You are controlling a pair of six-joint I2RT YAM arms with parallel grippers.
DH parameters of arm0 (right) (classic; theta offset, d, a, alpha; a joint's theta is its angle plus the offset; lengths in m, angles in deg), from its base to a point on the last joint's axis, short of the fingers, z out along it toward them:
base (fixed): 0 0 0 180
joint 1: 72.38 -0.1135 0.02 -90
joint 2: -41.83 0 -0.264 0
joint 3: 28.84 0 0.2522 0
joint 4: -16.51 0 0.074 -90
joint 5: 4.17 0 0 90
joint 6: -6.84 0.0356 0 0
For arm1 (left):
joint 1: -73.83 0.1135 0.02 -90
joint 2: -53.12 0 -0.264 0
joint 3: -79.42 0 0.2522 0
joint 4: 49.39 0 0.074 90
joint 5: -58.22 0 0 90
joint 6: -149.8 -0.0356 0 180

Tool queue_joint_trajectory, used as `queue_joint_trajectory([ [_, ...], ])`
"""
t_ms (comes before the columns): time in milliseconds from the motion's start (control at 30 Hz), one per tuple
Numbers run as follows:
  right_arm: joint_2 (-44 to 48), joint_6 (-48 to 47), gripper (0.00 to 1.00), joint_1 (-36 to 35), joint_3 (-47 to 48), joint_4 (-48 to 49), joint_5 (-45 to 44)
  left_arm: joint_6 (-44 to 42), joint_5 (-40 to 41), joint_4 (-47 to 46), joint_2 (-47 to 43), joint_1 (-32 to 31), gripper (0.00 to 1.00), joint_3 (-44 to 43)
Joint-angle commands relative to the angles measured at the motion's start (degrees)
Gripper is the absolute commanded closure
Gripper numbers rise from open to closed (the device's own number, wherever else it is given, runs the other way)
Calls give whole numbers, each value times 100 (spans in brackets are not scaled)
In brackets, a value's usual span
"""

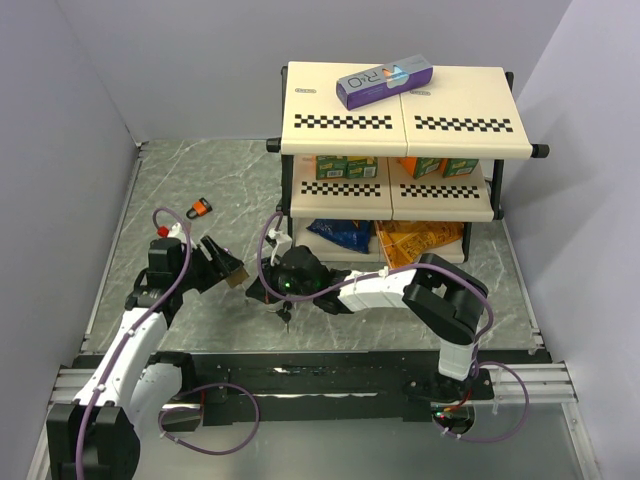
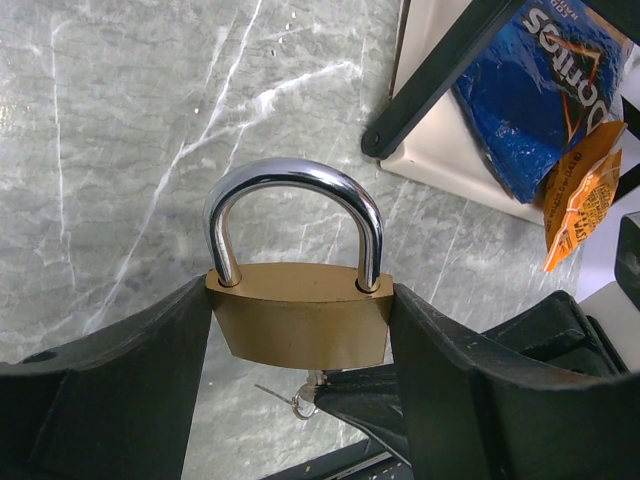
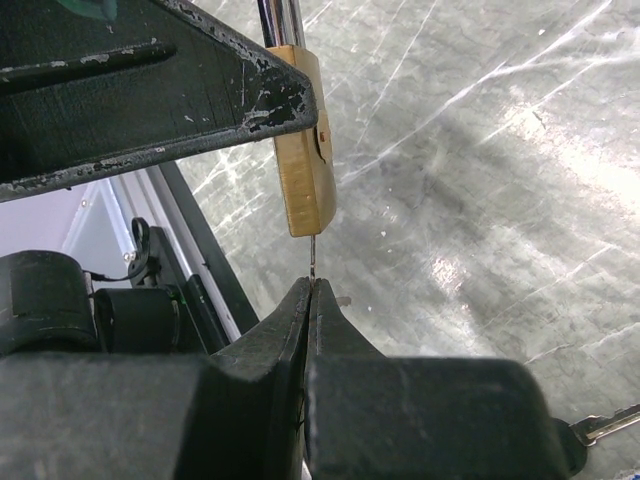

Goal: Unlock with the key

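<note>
My right end effector [image 3: 311, 292] pinched the tiny, stiff, likely slippery key [image 3: 312, 252] low on its shank, its tip at the underside of the heavy brass padlock [image 2: 298, 325] my left end effector [image 2: 300, 345] clamped by its sides above the tabletop [image 2: 120, 150].

The key [image 3: 313, 262] is a thin silver blade seen edge-on. It stands upright, pinched in the closed right tool [image 3: 312, 292], with its tip at the underside of the brass padlock [image 3: 305, 150]; whether it has entered cannot be told. The padlock is held above the surface [image 2: 120, 150], clamped by its sides in the left tool [image 2: 300, 330]. Its steel shackle [image 2: 295, 185] sits in both holes. A second silver key [image 3: 600, 428] shows beside the right tool.
</note>
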Motion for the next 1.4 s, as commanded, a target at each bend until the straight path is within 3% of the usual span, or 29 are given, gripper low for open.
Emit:
queue_joint_trajectory([
  [0,372,-86,100,37,9,420,-317,27,-587,-492,-11,-3,99,-279],
  [500,565,-77,100,134,-281,543,-405,62,-1035,-588,173,32,99,-200],
  [1367,978,-332,100,125,-817,1079,-625,229,-2151,-729,481,638,99,-24],
])
